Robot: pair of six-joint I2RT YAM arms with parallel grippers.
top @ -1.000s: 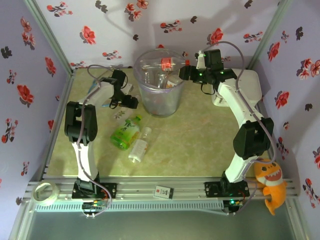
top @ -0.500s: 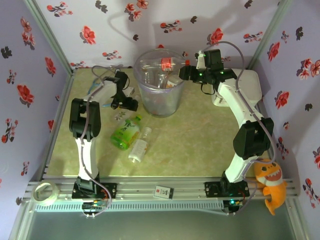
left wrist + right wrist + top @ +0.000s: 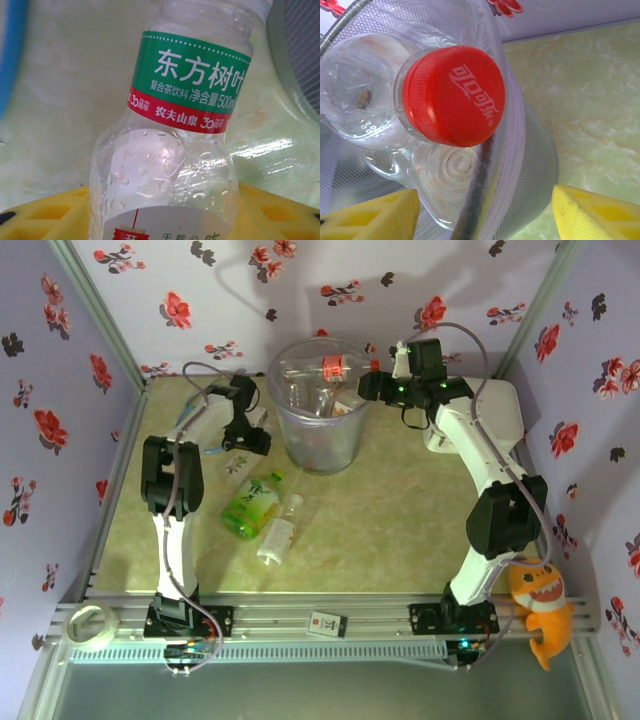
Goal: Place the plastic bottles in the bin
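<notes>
Left jaws astride a green-banded bottle (image 3: 190,85) by the bin (image 3: 318,435); right jaws wide at its rim

Nearest, a lime-labelled bottle (image 3: 252,505) and a clear bottle (image 3: 278,532) lie loose on the table (image 3: 400,530); further on, the left gripper (image 3: 248,440) has the green-banded bottle between its yellow fingers (image 3: 45,212), close on both sides, though I cannot tell whether they grip; beyond, the right gripper (image 3: 366,382) gapes empty, a red-capped bottle (image 3: 451,95) just ahead.
</notes>
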